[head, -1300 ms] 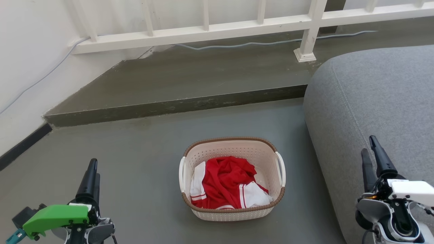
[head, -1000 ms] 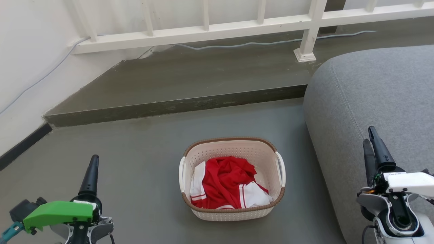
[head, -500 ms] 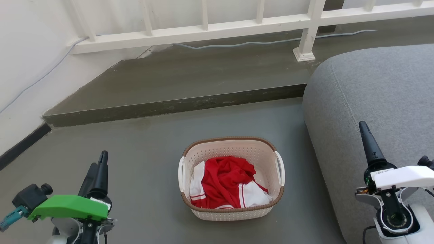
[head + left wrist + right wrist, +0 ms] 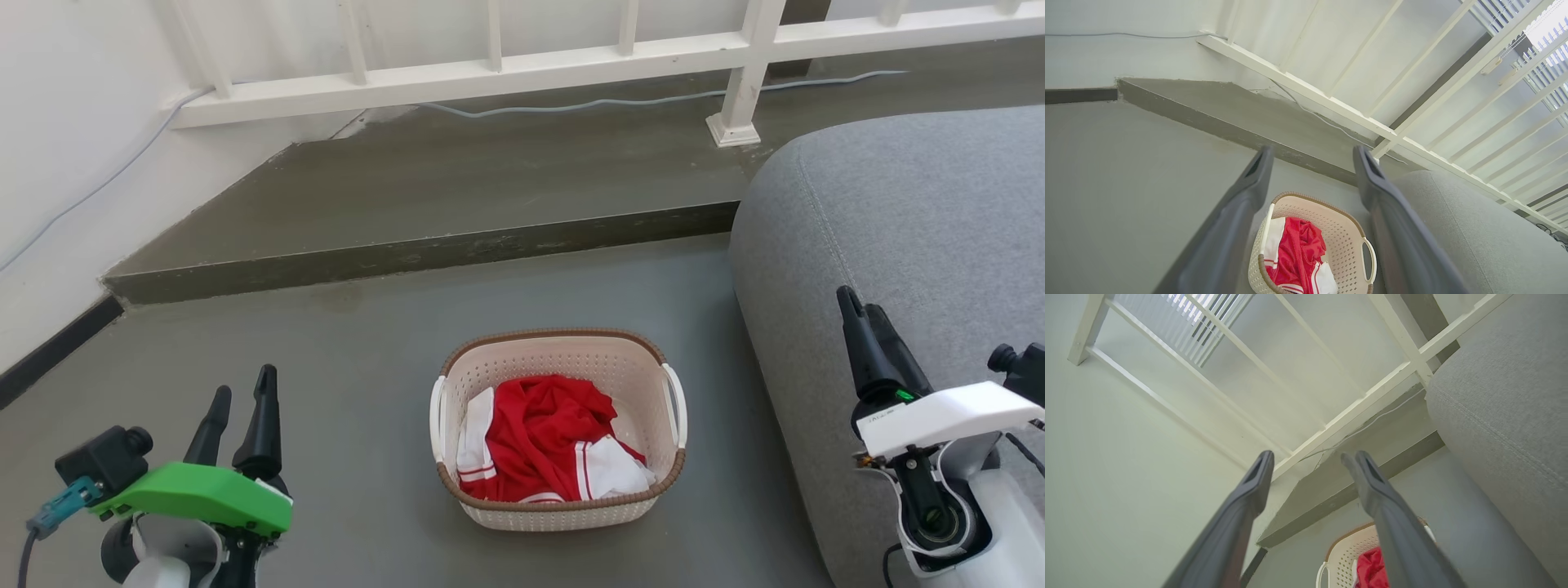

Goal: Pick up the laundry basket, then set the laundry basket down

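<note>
Laundry basket: stands upright on the grey floor, between the two arms and just beside the grey sofa. Neither gripper touches it. A crumpled red garment with white striped parts lies inside and covers most of the basket bottom. Whether this is one piece of cloth or several cannot be told.

Left gripper: released. Fingers are spread with nothing between them, well apart from the basket. In the left wrist view the gripper frames the basket, whose near end is cut off by the bottom edge. The right-hand finger there passes just beside the basket.

Right gripper: released. In the head view its two fingers nearly overlap in front of the sofa, so the gap is hard to read. The right wrist view shows the gripper clearly parted and empty. In that view, a corner of the basket shows at the bottom edge, partly hidden behind one finger.

Behind the basket a raised step runs under a white railing, whose upper part is cut off.
</note>
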You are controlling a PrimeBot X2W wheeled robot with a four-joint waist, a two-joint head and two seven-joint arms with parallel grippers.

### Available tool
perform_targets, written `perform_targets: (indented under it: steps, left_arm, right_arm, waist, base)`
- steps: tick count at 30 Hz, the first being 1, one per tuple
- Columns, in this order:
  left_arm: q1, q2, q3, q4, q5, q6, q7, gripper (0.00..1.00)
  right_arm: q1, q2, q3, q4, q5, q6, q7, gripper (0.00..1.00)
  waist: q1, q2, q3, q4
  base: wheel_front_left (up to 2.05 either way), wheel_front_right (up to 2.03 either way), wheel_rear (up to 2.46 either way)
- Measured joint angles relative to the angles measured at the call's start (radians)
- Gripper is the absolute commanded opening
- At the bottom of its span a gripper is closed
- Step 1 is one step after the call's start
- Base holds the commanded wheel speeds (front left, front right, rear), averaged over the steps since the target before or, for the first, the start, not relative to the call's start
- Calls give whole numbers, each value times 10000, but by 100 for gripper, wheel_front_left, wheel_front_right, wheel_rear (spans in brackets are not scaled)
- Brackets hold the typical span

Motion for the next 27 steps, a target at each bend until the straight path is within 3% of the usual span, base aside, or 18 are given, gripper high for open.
perform_targets:
  steps: [10,27]
  left_arm:
    - [-98,8,-401,-272,1475,328,-382,100]
    - [-160,6,-920,-690,3578,658,-972,100]
  right_arm:
    - [-155,-130,466,-42,-1526,-543,-341,100]
    - [-370,-199,974,-439,-3632,-995,-947,100]
  waist:
    - [0,0,9,12]
    - [0,0,101,-17]
  base:
    - [0,0,0]
    - [0,0,0]
